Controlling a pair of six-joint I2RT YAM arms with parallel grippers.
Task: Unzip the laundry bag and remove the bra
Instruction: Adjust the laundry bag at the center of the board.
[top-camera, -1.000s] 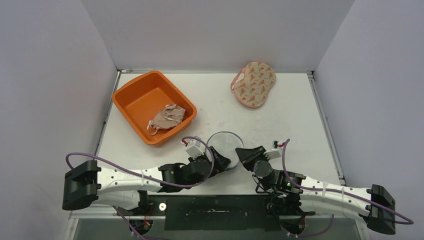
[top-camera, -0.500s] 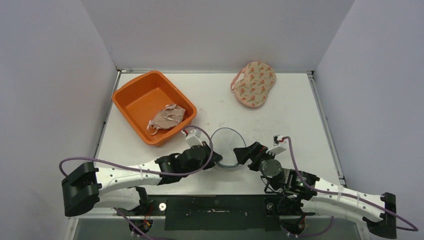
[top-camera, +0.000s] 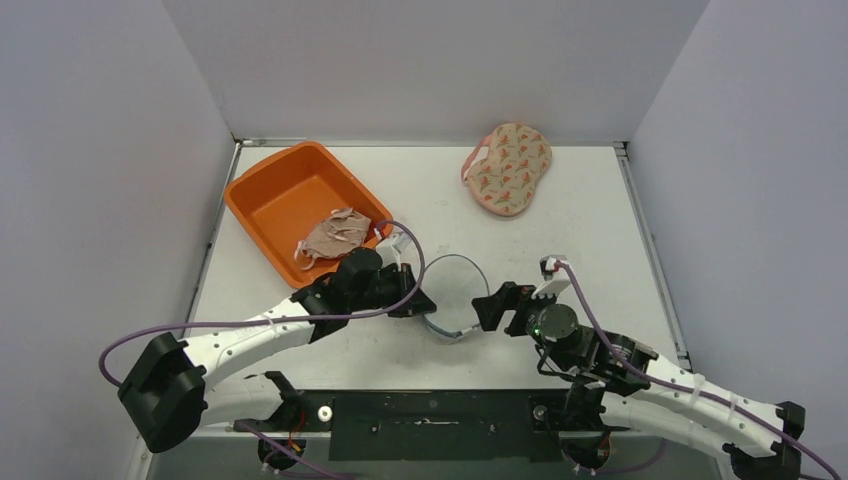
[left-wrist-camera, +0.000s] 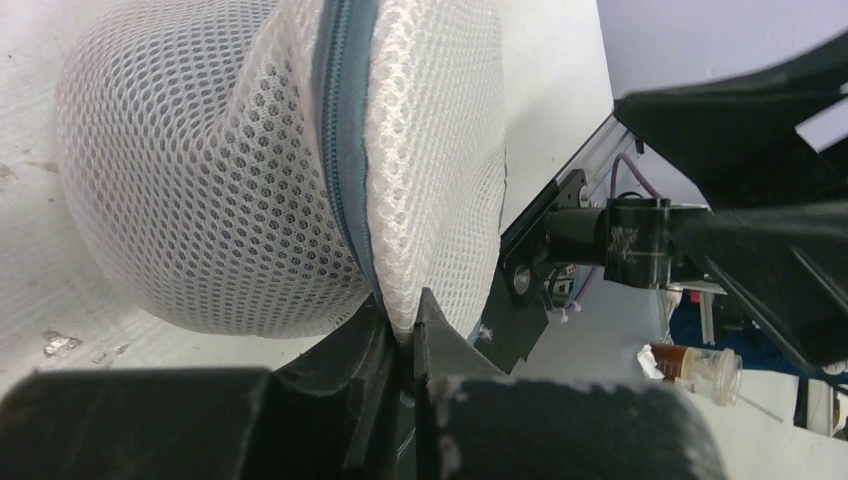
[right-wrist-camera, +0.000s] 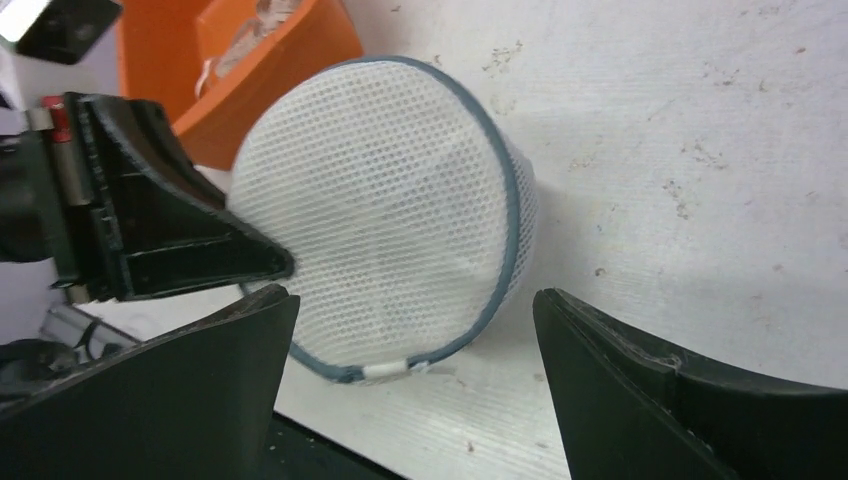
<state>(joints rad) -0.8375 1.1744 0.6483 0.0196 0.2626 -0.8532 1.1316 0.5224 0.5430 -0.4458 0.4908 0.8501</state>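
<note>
The laundry bag (top-camera: 456, 296) is a round white mesh pouch with a blue-grey zipper (left-wrist-camera: 340, 150) round its rim. It rests on the table near the front. My left gripper (top-camera: 418, 303) is shut on the bag's left rim, with mesh pinched between the jaws (left-wrist-camera: 400, 315). My right gripper (top-camera: 497, 307) is open just right of the bag; in its wrist view the bag (right-wrist-camera: 390, 210) lies ahead of the spread fingers, apart from both. Nothing shows through the mesh. A beige bra (top-camera: 335, 236) lies in the orange tub (top-camera: 268, 190).
A padded cloth item with an orange print (top-camera: 508, 168) lies at the far side of the table. The orange tub sits close behind my left arm. A white tab (right-wrist-camera: 385, 370) marks the zipper's near end. The table's front rail is just below the bag.
My right gripper opened and let go of the bag. My left gripper closed on the rim.
</note>
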